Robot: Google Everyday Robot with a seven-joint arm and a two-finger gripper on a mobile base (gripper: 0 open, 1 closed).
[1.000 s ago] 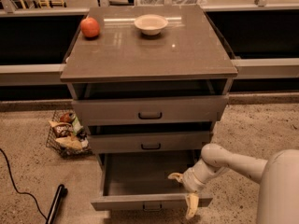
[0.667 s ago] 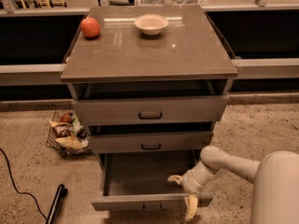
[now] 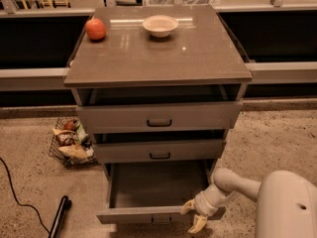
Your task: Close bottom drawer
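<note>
The bottom drawer (image 3: 158, 187) is seen pulled far out of the lowest slot of the grey cabinet, near the lower edge of the view. Its bare grey floor is exposed. Its front panel is narrow and low, and a small dark rectangular pull handle (image 3: 161, 218) is set at the centre.

The gripper (image 3: 190, 219) is found at the right end of that front panel. Its pale yellowish fingers (image 3: 188, 207) are spread apart, one above the panel's top edge and one lower in front of it. Whether the panel is touched cannot be told. The white arm (image 3: 237, 185) is led in from the lower right.

Above, the middle drawer (image 3: 159, 150) and the top drawer (image 3: 159, 117) are each left slightly out. On the desk (image 3: 198, 58) a red apple (image 3: 95, 29) and a pale bowl (image 3: 160, 25) are set well apart near the far edge. A wire basket (image 3: 56, 152) of packets is placed on the floor to the left of the cabinet, with a black cable (image 3: 15, 192) nearby.
</note>
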